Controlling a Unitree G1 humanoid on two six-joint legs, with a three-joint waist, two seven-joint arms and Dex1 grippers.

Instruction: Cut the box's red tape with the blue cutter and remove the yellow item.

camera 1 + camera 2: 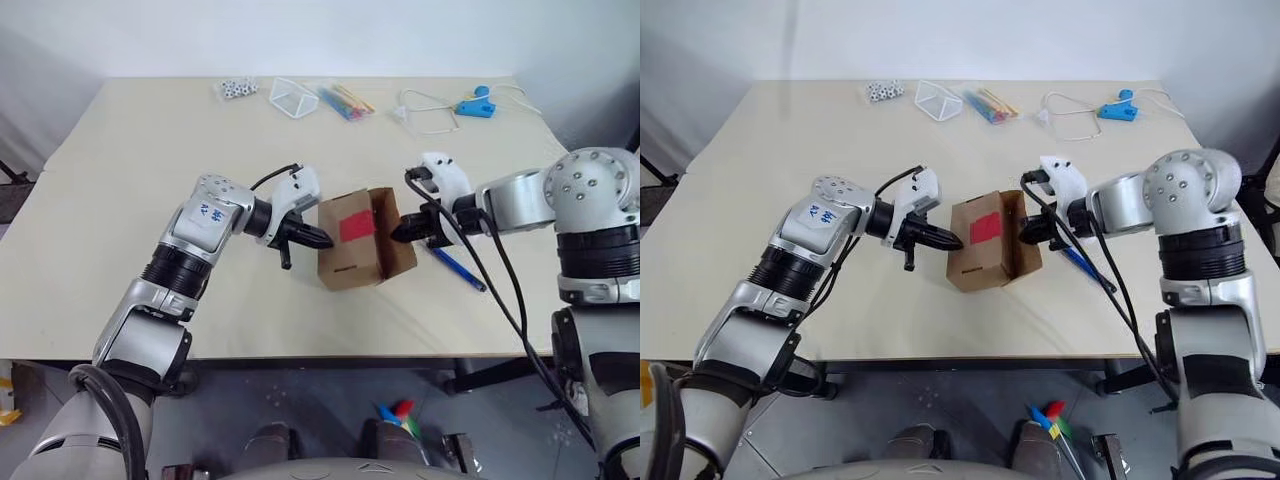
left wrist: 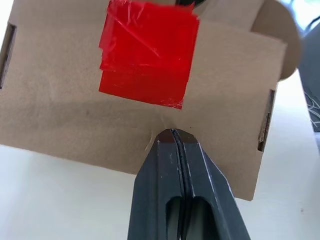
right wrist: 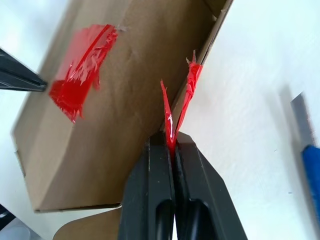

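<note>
Left gripper [image 1: 322, 239] closed tight, jaws pressed together with nothing between them, tips butted against the brown cardboard face of the box [image 1: 352, 262], just below the red tape [image 1: 355, 226] as seen along the fingers in the left wrist view

Box standing on the table [image 1: 120, 180] between the two sets of jaws, tilted, one flap swung open on the side toward the right gripper [image 1: 400, 232]

Right jaws closed too, pinched on a thin torn strip of red tape [image 3: 181, 107] that sticks up from the fingertips near the edge of the box flap; strip crumpled and twisted, its far ends loose, free of the cardboard

Main red patch wrinkled and partly lifted on the box face, off to one side of the right jaws and close to the dark tips of the left gripper [image 3: 20, 77] at the far edge of the right wrist view

Blue cutter [image 1: 458, 266] flat on the table just beyond the right jaws, free of both grippers, on the side of the right gripper away from the box

Yellow item: whether inside the box, cannot tell

Far beyond both sets of jaws, along the back edge of the table: bundle of coloured sticks [image 1: 345, 101], clear plastic piece [image 1: 292, 97], light-blue gadget [image 1: 474, 104] with white cable, cluster of small dice [image 1: 238, 89]
</note>
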